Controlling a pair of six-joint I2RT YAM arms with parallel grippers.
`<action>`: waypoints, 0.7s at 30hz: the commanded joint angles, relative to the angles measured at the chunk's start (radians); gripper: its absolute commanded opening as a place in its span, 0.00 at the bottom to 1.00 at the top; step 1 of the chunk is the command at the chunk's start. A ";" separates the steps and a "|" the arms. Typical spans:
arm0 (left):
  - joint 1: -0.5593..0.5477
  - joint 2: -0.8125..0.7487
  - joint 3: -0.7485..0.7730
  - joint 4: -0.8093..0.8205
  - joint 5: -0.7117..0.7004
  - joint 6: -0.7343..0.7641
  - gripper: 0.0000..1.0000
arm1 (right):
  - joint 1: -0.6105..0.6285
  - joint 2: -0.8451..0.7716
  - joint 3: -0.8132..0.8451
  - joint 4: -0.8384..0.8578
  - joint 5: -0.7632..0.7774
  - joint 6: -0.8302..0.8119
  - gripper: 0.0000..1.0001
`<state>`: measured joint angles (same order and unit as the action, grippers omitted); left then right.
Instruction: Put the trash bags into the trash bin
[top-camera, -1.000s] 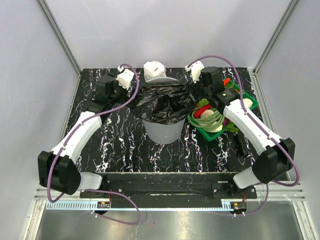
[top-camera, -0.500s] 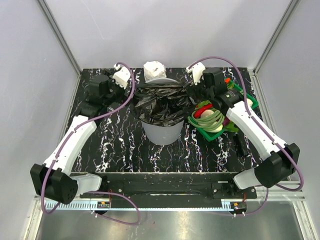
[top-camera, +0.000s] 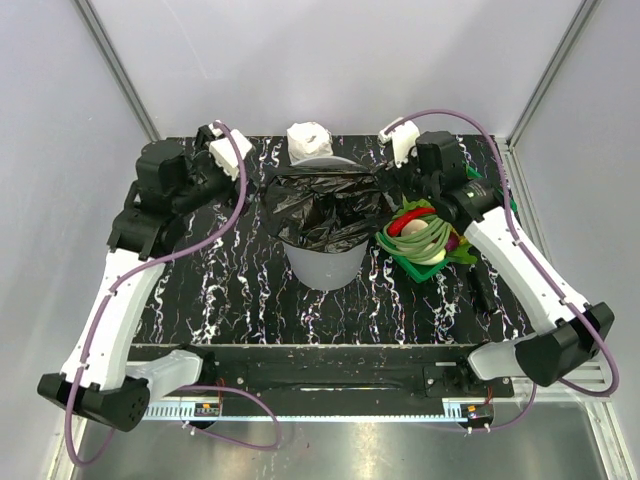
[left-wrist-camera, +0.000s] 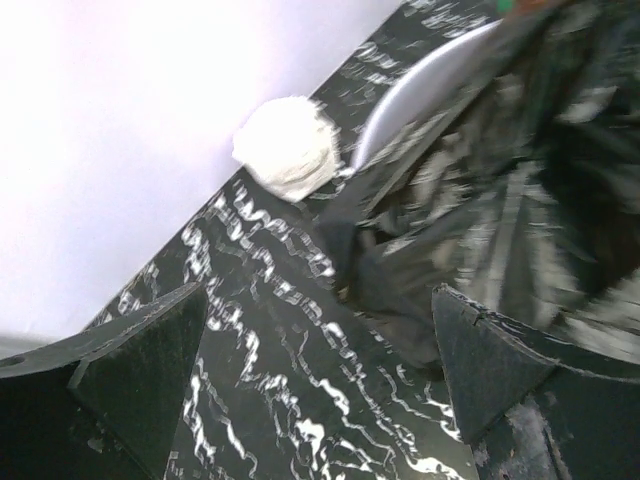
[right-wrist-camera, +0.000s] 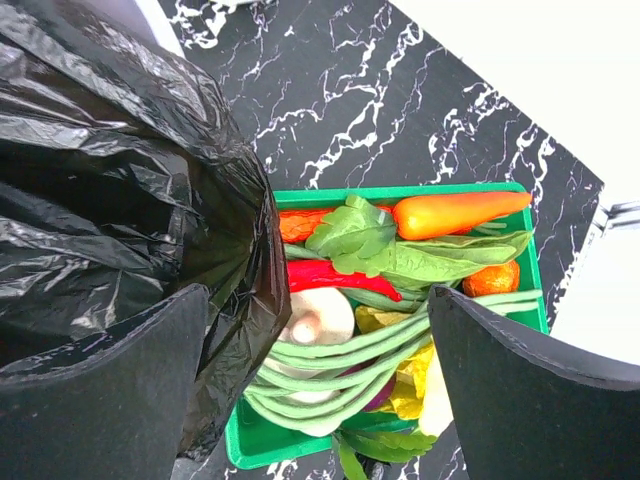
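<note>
Lining the trash bin (top-camera: 325, 266) by the bench's (top-camera: 250, 292) far edge, trash bag (top-camera: 320, 205) sagged, left gripper (left-wrist-camera: 320, 295), right gripper (right-wrist-camera: 320, 292) both gaped empty.

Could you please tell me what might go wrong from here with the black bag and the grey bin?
1. The trash bag sits bunched over the trash bin's mouth, and both the left gripper and right gripper are open, so it might slump out.
2. Its right flap hangs beside the green vegetable basket; a re-grasp there could snag the green beans or drag the basket.
</note>
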<state>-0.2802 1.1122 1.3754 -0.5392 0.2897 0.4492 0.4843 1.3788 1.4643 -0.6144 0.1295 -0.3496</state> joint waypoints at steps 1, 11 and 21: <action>-0.005 -0.023 0.117 -0.209 0.415 0.089 0.99 | 0.007 -0.052 0.077 -0.021 -0.042 0.030 0.96; -0.264 0.075 0.189 -0.433 0.394 0.244 0.99 | 0.007 -0.044 0.140 -0.054 -0.111 0.066 0.97; -0.416 0.126 0.140 -0.423 0.241 0.327 0.99 | 0.005 -0.063 0.105 -0.062 -0.103 0.058 0.97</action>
<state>-0.6342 1.2263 1.5066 -0.9771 0.6048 0.7116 0.4843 1.3544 1.5612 -0.6827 0.0349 -0.3012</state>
